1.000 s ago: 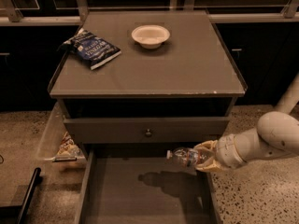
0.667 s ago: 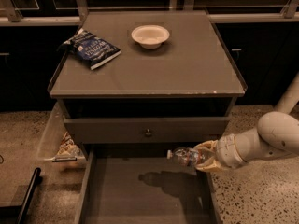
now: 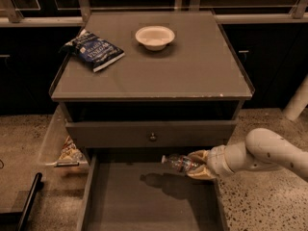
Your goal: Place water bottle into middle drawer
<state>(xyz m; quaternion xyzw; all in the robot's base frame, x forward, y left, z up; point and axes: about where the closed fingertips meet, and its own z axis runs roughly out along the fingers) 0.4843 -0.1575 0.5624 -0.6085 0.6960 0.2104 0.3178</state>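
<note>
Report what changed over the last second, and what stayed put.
The gripper, still shut on the water bottle, carried it slightly leftward in the view, further over the open middle drawer. Nothing was let go. The chip bag, the bowl and the drawer front stayed as they were.

We log this place as an office snack corner or test kitchenette. Evidence:
- a grey drawer desk (image 3: 192, 76) carrying a blue chip bag (image 3: 94, 49) and a white bowl (image 3: 154, 36)
- a speckled stone floor (image 3: 269, 196)
- dark cabinet fronts (image 3: 29, 81) behind
- snack packets (image 3: 70, 153) in a clear side bin (image 3: 49, 138)
- the tool (image 3: 198, 163) over the open middle drawer (image 3: 144, 201), at its right, clasping a water bottle (image 3: 179, 162)
</note>
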